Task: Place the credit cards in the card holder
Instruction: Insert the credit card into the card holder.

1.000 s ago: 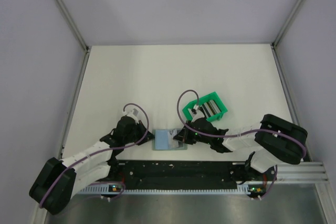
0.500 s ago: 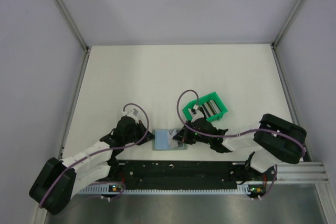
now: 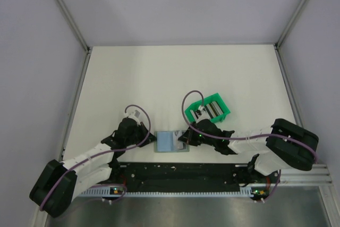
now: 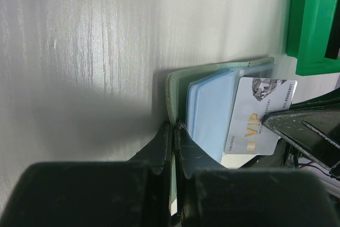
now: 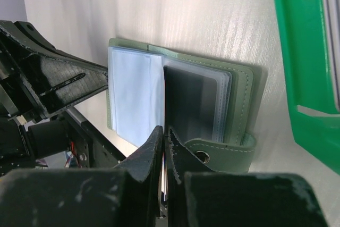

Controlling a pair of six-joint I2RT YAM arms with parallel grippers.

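The card holder (image 3: 169, 142) lies open near the table's front edge, grey-green outside (image 4: 176, 83) with light blue sleeves (image 5: 135, 94) inside. My left gripper (image 4: 175, 127) is shut on the edge of its left cover and stays low at the wallet's left side (image 3: 151, 140). My right gripper (image 5: 166, 130) is shut on a whitish credit card (image 4: 259, 116) marked VIP. It holds the card on edge over the wallet's right half (image 3: 184, 141), next to a dark sleeve (image 5: 194, 104). Grey and dark cards (image 3: 211, 109) stand in the green bin.
A bright green open plastic bin (image 3: 219, 99) sits just behind and to the right of the wallet, close to my right wrist (image 5: 303, 51). The wallet's strap with a snap hole (image 5: 212, 152) lies by my right fingers. Black rails run along the near edge (image 3: 180, 171).
The right arm's elbow has swung a little to the right, and its gripper with the card has edged slightly to the right. The left arm has not moved.
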